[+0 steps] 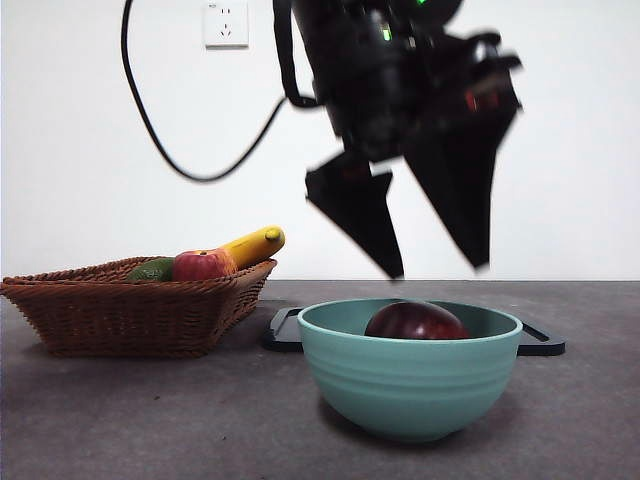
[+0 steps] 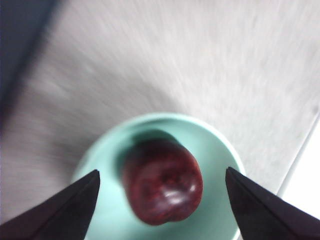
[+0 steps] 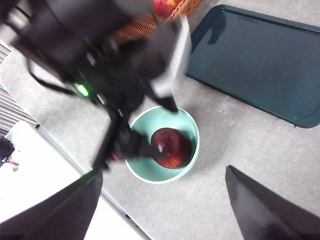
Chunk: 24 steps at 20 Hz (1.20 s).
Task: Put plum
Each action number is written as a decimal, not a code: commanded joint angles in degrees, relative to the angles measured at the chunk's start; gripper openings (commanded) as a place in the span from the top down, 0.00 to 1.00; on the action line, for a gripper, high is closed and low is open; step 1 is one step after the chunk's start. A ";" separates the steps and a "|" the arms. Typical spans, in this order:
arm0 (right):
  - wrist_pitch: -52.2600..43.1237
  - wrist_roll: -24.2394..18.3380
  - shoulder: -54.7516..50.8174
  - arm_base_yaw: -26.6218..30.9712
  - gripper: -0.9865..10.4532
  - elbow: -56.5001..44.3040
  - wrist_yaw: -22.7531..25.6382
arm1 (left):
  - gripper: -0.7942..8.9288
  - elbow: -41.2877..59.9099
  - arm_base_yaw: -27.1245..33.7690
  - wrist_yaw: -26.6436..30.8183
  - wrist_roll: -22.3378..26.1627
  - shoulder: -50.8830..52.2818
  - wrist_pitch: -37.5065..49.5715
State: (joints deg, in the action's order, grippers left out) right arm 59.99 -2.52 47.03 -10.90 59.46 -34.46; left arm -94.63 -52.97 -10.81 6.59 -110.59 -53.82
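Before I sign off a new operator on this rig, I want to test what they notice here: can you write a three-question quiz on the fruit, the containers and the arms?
1. True or false: the plum lies inside the green bowl.
2. Which end effector hangs open directly above the bowl? A. left B. right C. neither
3. Fill in: the banana rests in the ___.

Key
1. True. It sits in the bowl, free of any grip.
2. A. The left end effector hangs over it with jaws spread wide; the right end effector is open too, higher up and to one side.
3. Wicker basket, beside a red apple and a green fruit.
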 commanded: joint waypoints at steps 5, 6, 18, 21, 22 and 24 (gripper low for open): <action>-0.33 0.59 0.44 -0.28 0.57 1.14 -0.04 | 0.50 -2.95 7.19 -0.15 -2.10 13.66 1.88; -0.33 0.59 0.44 -0.26 0.57 1.14 -0.04 | 0.50 -2.95 9.33 -0.15 -2.80 16.52 2.01; -0.39 0.55 0.44 -0.26 0.57 1.14 -0.02 | 0.50 15.02 25.16 -5.68 -4.31 41.68 0.07; -0.39 0.55 0.46 -0.26 0.57 1.14 0.00 | 0.50 26.56 25.07 -13.99 -6.43 47.82 3.80; -0.39 0.55 0.48 -0.26 0.57 1.14 0.00 | 0.50 30.34 24.79 -16.39 -7.58 49.66 5.55; -0.39 0.55 0.48 -0.26 0.57 1.14 0.00 | 0.50 36.83 24.02 -17.81 -8.50 52.74 6.99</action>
State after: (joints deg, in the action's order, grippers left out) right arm 59.99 -2.52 47.03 -10.90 59.46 -34.46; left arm -57.76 -28.69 -28.32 -0.89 -57.12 -47.31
